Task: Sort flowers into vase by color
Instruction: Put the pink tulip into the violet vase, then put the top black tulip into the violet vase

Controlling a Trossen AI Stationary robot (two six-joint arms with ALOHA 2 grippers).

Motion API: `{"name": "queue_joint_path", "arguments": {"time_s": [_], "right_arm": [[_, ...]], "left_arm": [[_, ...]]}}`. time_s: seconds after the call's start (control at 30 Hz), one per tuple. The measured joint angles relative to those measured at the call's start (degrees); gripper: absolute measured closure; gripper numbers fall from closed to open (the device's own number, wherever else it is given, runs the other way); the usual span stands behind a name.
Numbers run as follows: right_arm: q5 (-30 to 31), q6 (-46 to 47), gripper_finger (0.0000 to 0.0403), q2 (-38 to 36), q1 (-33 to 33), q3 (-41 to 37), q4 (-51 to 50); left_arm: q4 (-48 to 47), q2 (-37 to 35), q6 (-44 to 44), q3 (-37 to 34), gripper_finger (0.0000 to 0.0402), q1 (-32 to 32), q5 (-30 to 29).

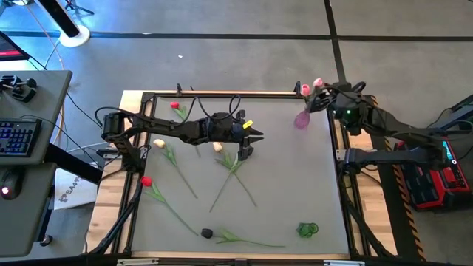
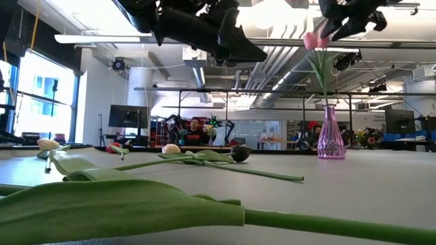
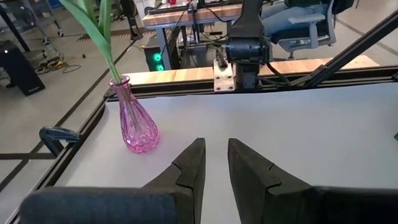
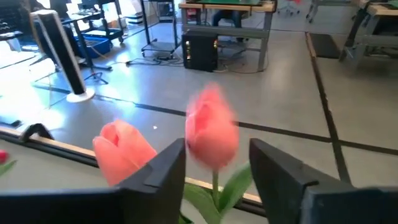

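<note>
A pink glass vase (image 1: 301,120) stands near the table's far right corner and holds two pink tulips (image 1: 311,86) by their stems. My right gripper (image 4: 217,152) hovers above the vase, open. Its fingers stand on either side of one pink tulip (image 4: 212,132) just under its head, and I see no touch. The second pink head (image 4: 123,149) is beside it. My left gripper (image 1: 258,136) is lifted over the table's middle, open by a narrow gap and empty (image 3: 216,167). Red (image 1: 175,106), cream (image 1: 218,146) and black (image 1: 207,233) tulips lie flat on the mat.
A green vase (image 1: 307,230) sits near the table's near right corner. Another cream tulip (image 1: 158,143) and a red one (image 1: 146,181) lie on the left. Crossed stems and leaves (image 1: 235,166) lie under my left gripper. A raised frame (image 1: 222,94) edges the mat.
</note>
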Motion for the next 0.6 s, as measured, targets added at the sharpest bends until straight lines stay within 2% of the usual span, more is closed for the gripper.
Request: {"name": "queue_joint_path", "arguments": {"time_s": [0.17, 0.3, 0.47, 0.6], "right_arm": [[-3.27, 1.11, 0.0201, -0.04, 0.68, 4.40, -4.48], [-10.55, 1.37, 0.0199, -0.71, 2.73, 6.37, -6.65], [-22.62, 2.44, 0.0199, -2.82, 6.79, 4.60, -7.19], [-25.66, 3.05, 0.0199, -4.62, 11.62, 0.87, -5.93]], "left_arm": [[-1.86, 0.00, -0.90, 0.00, 0.0346, 0.74, -0.17], [-6.88, -1.15, -0.96, 0.00, 0.0346, 1.25, -1.11], [-16.83, -5.08, -1.08, 0.00, 0.0346, 1.29, -5.68], [-22.38, -8.62, -3.45, -0.70, 0.0346, 1.13, -6.60]]}}
